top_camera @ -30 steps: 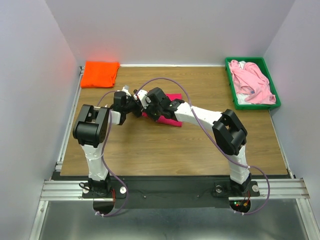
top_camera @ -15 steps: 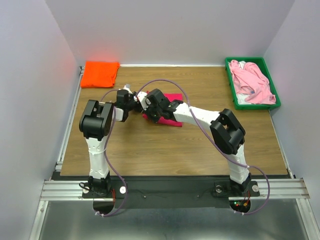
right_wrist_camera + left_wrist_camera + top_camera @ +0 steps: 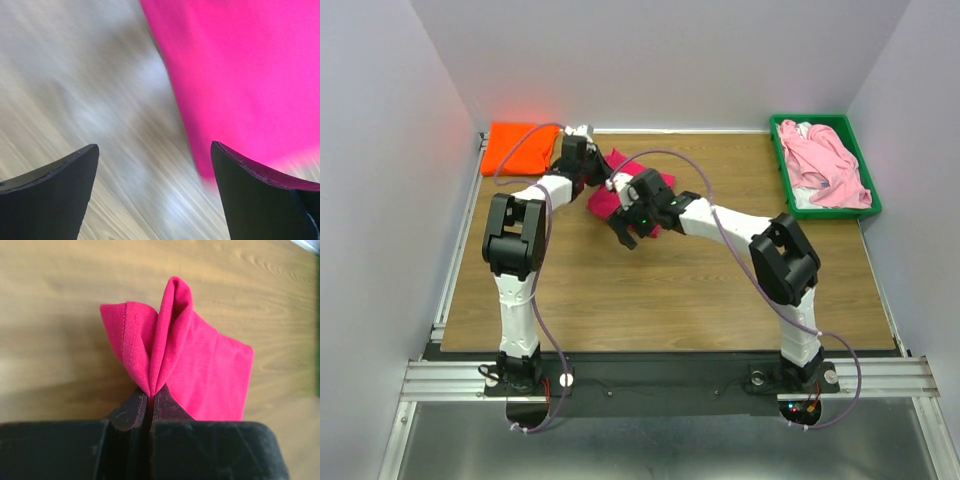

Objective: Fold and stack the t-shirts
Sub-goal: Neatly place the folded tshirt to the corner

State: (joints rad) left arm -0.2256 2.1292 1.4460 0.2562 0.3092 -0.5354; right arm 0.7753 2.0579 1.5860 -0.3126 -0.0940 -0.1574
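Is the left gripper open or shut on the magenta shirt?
Shut: the left gripper pinches a bunched fold of the crimson t-shirt.

Bright even light, right wrist view motion-blurred

A green tray [image 3: 835, 212] sits on the brown wooden desk [image 3: 650, 300], in the far right corner. Pale gray walls [image 3: 660, 60] stand around three sides. A shiny metal rail [image 3: 440, 378] runs along the near edge.
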